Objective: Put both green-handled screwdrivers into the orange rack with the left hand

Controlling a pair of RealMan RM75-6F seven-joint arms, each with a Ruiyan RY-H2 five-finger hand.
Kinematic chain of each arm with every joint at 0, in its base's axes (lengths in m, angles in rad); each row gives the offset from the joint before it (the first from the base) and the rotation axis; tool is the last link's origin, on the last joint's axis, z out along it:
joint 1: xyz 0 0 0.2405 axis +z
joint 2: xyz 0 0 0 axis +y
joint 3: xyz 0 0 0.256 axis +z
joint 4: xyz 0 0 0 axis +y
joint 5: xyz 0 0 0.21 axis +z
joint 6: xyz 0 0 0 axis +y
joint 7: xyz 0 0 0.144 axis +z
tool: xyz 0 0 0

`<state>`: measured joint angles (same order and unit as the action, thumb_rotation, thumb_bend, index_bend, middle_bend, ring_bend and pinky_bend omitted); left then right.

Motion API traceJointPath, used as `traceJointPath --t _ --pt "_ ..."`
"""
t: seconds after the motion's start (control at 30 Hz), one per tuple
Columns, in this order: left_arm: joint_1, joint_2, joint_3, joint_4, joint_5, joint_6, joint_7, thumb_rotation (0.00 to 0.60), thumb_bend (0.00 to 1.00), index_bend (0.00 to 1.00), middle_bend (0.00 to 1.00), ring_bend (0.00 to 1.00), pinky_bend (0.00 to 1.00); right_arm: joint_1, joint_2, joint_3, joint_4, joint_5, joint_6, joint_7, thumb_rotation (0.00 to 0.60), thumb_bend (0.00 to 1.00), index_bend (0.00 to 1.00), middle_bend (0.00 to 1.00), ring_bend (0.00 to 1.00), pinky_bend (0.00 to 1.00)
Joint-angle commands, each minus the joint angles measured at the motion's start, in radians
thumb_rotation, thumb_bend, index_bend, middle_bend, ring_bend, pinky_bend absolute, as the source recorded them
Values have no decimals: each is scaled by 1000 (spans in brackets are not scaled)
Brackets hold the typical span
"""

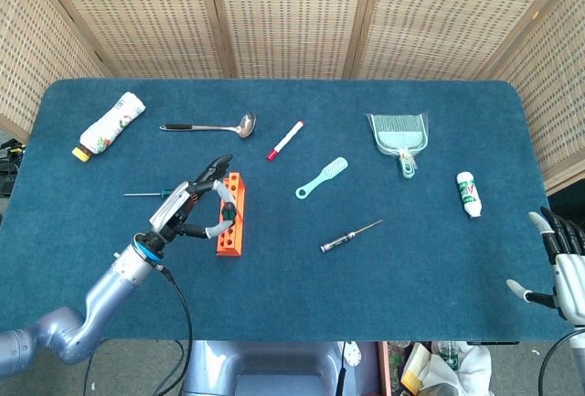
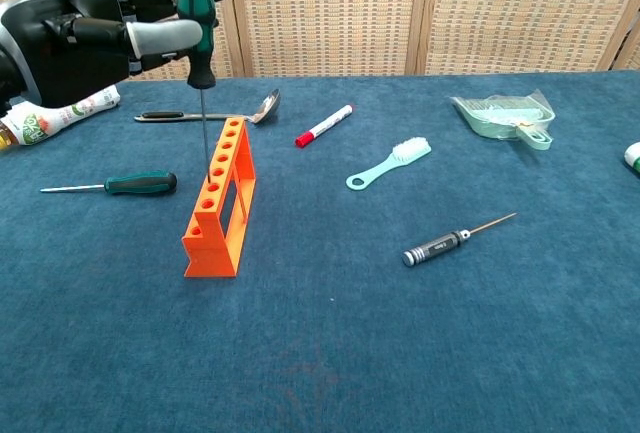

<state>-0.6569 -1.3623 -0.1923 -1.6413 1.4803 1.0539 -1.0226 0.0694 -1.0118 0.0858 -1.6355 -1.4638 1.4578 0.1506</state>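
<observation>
The fingers (image 2: 160,35) of my left hand (image 2: 75,43) are curling closed around the green handle of a screwdriver (image 2: 197,13), which I am holding upright with its thin metal shaft pointing straight down. In the chest view the tip of that shaft is hanging just over one of the holes in the top of the orange rack (image 2: 222,203); I cannot tell whether it is touching the rack or already entering a hole. In the head view the same left hand (image 1: 196,208) is hovering right beside the orange rack (image 1: 231,215), on its left side, with my grey arm reaching in from the lower left corner. The rack is standing upright on the blue tabletop (image 2: 400,353), its row of holes facing up. The second green-handled screwdriver (image 2: 120,185) is lying flat on the tabletop just to the left of the rack, its shaft pointing away from the rack. Farther back, a metal spoon (image 2: 205,113) and a red-capped marker (image 2: 323,126) are lying behind the rack, and a white tube (image 2: 50,118) is lying at the far left. A pale green brush (image 2: 388,163) and a black precision screwdriver (image 2: 455,239) are lying to the right of the rack, with a small green dustpan (image 2: 505,116) beyond them. My right hand (image 1: 564,268) is held in the air above the far right edge of the tabletop with its fingers spread and holding nothing, well apart from everything else.
</observation>
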Motion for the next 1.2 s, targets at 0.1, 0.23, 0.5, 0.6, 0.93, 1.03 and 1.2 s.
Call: traceJointPath --t 0.1,0.23,0.5,0.6,0.93,1.03,1.2 --pt "-4 -16 4 9 -13 -4 22 600 426 589 0 0 0 1 1 1 1 1 -1 5 600 0 54 0 0 0" --pt "-7 -22 3 10 -16 -5 23 600 433 589 0 0 0 0 3 0 1 1 -1 11 600 0 54 0 0 0" --pt "-11 -26 11 4 -16 -15 15 600 433 589 0 0 0 -1 5 1 2 1 0 17 600 0 54 0 0 0" --pt "-10 -27 14 5 -15 -14 15 600 433 589 0 0 0 -1 6 1 3 1 0 18 600 0 54 0 0 0" --pt "-10 -51 19 33 -24 -17 19 600 433 589 0 0 0 -1 6 2 4 2 0 20 600 0 54 0 0 0" --pt "-12 -59 23 41 -20 -18 17 600 432 589 0 0 0 -1 6 1 4 1 0 19 600 0 54 0 0 0" --pt "-10 -71 29 56 -18 -16 25 600 432 589 0 0 0 0 6 1 4 1 -1 22 600 0 54 0 0 0"
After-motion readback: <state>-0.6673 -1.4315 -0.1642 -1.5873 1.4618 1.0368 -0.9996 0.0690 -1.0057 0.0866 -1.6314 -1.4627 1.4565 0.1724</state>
